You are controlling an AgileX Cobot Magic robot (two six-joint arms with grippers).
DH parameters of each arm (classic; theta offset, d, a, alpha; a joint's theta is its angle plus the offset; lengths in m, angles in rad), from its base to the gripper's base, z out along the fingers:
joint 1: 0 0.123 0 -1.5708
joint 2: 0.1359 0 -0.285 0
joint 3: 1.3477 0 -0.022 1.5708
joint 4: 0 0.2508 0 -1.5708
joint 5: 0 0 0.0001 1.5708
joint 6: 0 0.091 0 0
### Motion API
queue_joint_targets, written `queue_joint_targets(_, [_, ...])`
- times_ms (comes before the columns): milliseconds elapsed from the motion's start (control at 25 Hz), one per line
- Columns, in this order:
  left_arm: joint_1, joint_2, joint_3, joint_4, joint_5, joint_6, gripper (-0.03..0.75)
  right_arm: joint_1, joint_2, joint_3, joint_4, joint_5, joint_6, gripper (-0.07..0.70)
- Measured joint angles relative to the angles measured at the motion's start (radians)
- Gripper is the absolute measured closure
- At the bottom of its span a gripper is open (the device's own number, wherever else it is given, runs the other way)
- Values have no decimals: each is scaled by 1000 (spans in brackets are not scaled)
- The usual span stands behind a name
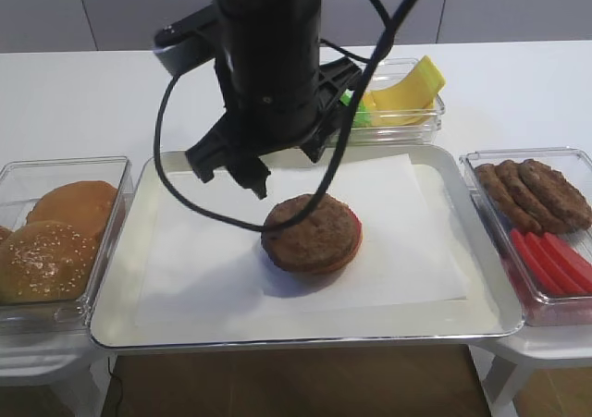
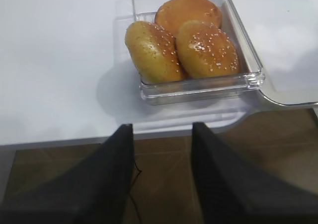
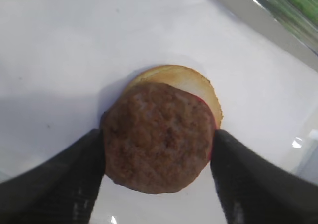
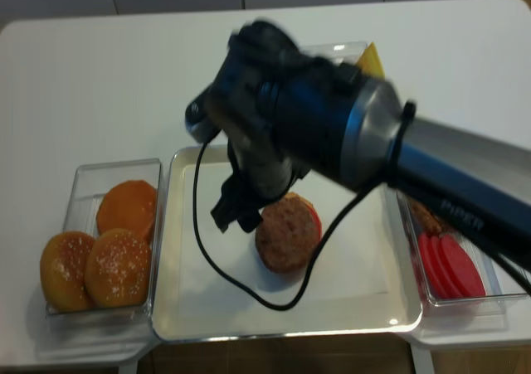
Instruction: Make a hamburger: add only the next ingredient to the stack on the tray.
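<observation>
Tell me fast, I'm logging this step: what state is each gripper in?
Left gripper: open, holding nothing.
Right gripper: open, fingers above the meat patty on the stack.

— Behind the setup? Pale grey wall panels (image 1: 111, 10) split by thin vertical seams.

— And below? A white table (image 4: 99, 84) under soft even light; brown floor (image 2: 164, 184) past its near edge.
</observation>
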Motion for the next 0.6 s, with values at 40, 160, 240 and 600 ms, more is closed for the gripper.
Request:
queue_joint_targets(40, [0,0,0,0,0,0,425,-17,-2,-4,19,0,-10,131])
queue_joint_targets(160, [0,0,0,0,0,0,425,-80,-22,-6,61,3,-30,131])
queue_joint_targets(240, [0,0,0,0,0,0,425,-131,-42,-6,93,4,-52,132])
queue_joint_targets(600, [0,0,0,0,0,0,425,-408,-131,-6,195,11,-119,132])
